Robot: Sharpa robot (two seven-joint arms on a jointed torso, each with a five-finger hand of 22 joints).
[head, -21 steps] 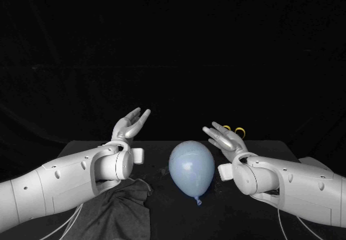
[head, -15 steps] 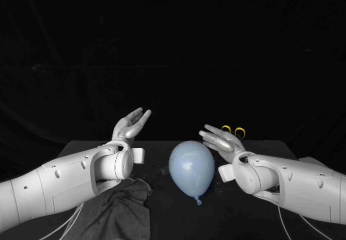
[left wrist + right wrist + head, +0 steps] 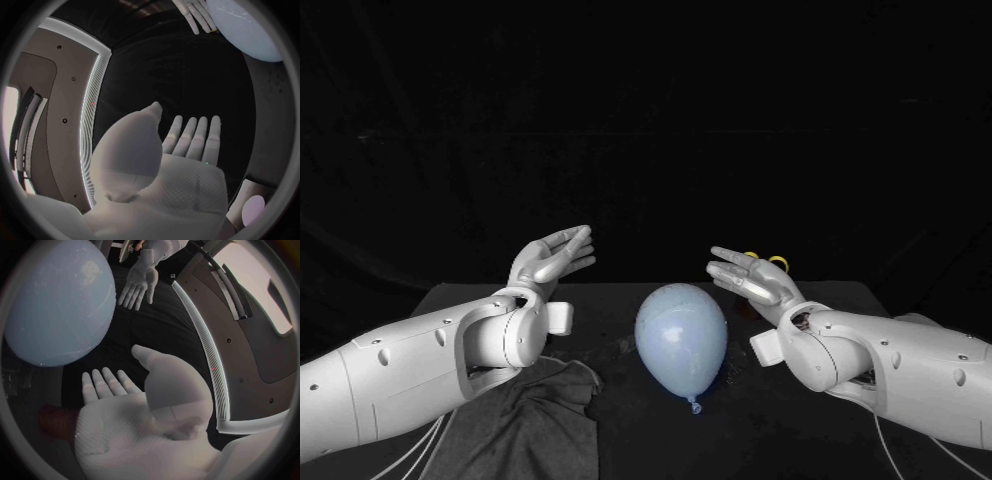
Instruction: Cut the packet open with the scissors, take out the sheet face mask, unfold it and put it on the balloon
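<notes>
A pale blue balloon (image 3: 682, 338) lies on the black table (image 3: 776, 430) between my two arms, its knot toward the near edge. My left hand (image 3: 553, 256) is raised to the left of the balloon, palm facing inward, fingers apart, holding nothing. My right hand (image 3: 747, 276) hovers to the right of the balloon's far end, fingers spread and empty. Yellow scissor handles (image 3: 767, 261) peek out just behind the right hand. The left wrist view shows the flat left hand (image 3: 187, 150) with the balloon (image 3: 245, 27) beyond it. The right wrist view shows the right hand (image 3: 115, 405), the balloon (image 3: 59, 305) and the left hand (image 3: 139, 287).
A dark grey cloth (image 3: 538, 425) lies crumpled on the table under my left forearm, near the front left. A black backdrop stands behind the table's far edge.
My left hand has closed a little. My right hand has barely moved.
</notes>
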